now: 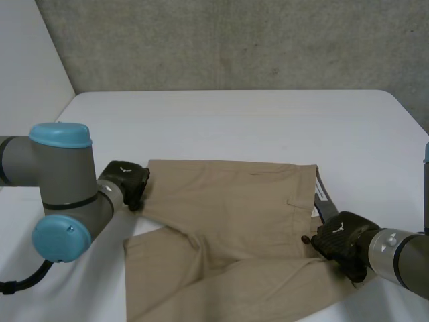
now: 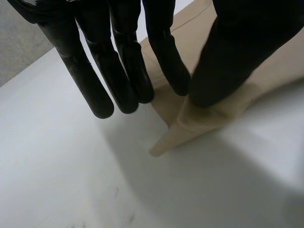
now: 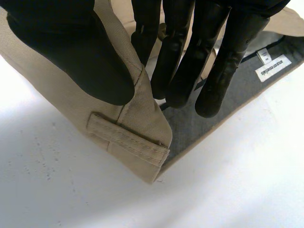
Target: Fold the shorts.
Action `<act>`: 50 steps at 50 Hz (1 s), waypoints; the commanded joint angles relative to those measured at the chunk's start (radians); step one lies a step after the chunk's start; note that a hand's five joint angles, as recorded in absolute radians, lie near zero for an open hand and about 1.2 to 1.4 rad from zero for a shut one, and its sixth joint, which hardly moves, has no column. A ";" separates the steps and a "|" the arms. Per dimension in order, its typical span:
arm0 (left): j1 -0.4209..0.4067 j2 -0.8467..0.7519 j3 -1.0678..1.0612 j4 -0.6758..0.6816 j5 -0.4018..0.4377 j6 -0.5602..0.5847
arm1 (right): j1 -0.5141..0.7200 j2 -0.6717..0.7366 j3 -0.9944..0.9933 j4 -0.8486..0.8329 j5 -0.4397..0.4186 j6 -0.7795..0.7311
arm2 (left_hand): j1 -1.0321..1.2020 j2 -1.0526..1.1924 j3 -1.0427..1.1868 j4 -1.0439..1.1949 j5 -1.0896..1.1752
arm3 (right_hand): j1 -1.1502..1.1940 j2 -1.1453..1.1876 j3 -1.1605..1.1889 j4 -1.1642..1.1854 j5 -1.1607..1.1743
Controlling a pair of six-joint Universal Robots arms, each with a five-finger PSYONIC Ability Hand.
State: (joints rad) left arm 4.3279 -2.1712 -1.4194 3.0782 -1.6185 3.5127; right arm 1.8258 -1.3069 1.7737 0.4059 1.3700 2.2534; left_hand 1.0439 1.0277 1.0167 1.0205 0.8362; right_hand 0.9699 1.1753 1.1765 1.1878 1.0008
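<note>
White table [image 1: 234,121]: bears khaki shorts [image 1: 228,215] at its near middle, waistband towards the right arm, legs towards the left arm. Left hand [image 1: 126,182]: at a hem corner of the far leg, with straight fingers and thumb pinching a raised tuck of cloth. Right hand [image 1: 342,241]: at a waistband corner, thumb outside and fingers inside on the grey lining, nipping the band, with a belt loop [image 3: 127,138] just beside the thumb and a white label [image 3: 274,68] near the fingertips.

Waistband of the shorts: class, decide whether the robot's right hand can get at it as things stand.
Probably yes: the right hand is at the waistband of the shorts, thumb outside and fingers inside, pinching it; nothing blocks it.
</note>
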 commanded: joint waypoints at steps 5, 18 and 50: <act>-0.004 0.017 0.002 -0.010 -0.020 0.008 | 0.004 -0.002 -0.013 -0.025 0.024 0.011 | 0.352 0.369 0.380 0.376 0.386 | 0.426 0.221 0.220 0.209 0.221; -0.063 0.235 -0.093 -0.032 -0.029 0.068 | 0.076 0.063 -0.145 -0.050 0.026 0.218 | -0.537 -0.521 -0.510 -0.513 -0.504 | 0.426 0.221 0.220 0.209 0.221; -0.198 0.337 -0.282 -0.371 -0.053 -0.337 | 0.064 0.092 -0.192 -0.139 0.092 0.324 | -0.467 -0.450 -0.439 -0.443 -0.433 | 0.426 0.221 0.220 0.209 0.221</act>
State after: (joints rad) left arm 4.1395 -1.7834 -1.6988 2.6992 -1.6694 3.1688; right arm 1.8910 -1.2141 1.5754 0.2667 1.4642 2.5772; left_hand 0.4650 0.4716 0.4744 0.4663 0.2926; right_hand 0.9699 1.1753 1.1765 1.1878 1.0009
